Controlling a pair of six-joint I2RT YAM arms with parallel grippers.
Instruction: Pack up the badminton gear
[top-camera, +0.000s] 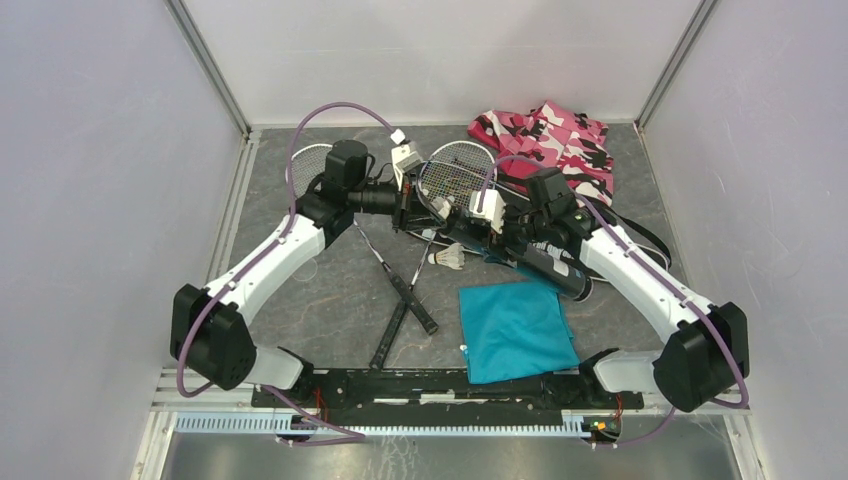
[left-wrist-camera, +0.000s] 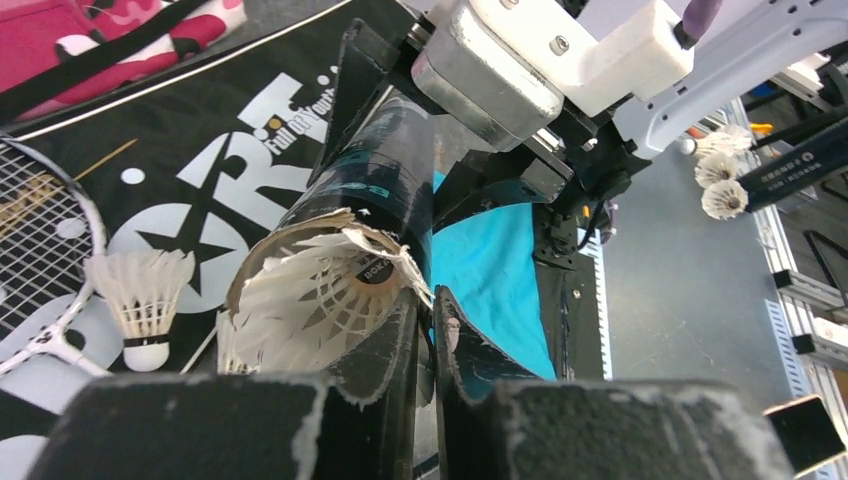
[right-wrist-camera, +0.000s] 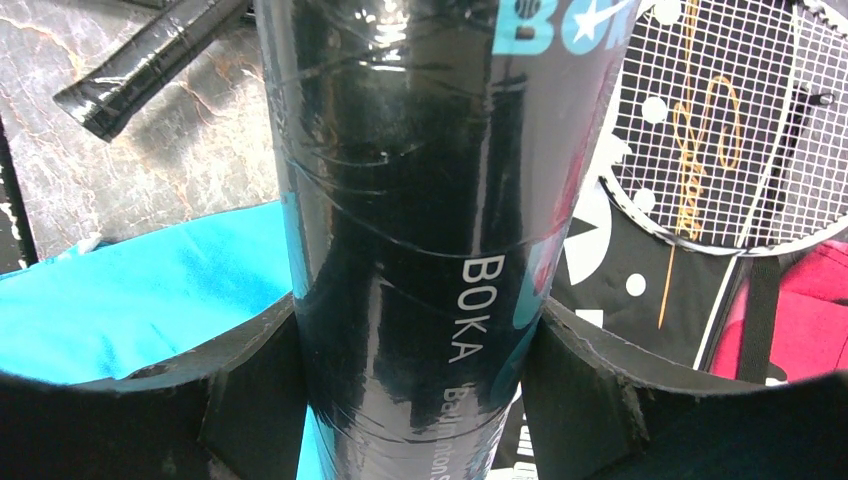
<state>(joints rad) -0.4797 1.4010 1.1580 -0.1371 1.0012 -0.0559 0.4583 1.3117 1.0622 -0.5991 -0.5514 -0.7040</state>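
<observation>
Seated shuttlecock (left-wrist-camera: 320, 295) in the mouth of the BOKA tube (right-wrist-camera: 420, 200), 1 more loose on the bag
The right gripper (right-wrist-camera: 415, 345) clamps the BOKA tube across its middle, above the teal cloth (left-wrist-camera: 490, 270) and the SPORT bag (left-wrist-camera: 200, 160); the left gripper (left-wrist-camera: 432, 350) sits at the tube's open end, its jaws a narrow slit apart with nothing seen between them. To do this well, I judge the right arm should keep the tube steady while the left backs straight out, clear of the frayed rim, before going for the loose shuttlecock (left-wrist-camera: 140, 295) on the bag to the left. Only the left wrist view shows feathers inside the mouth; the right wrist view shows just the tube wall and its grip, and only the top view shows 2 racquet handles (top-camera: 405, 300) crossed on the near table
</observation>
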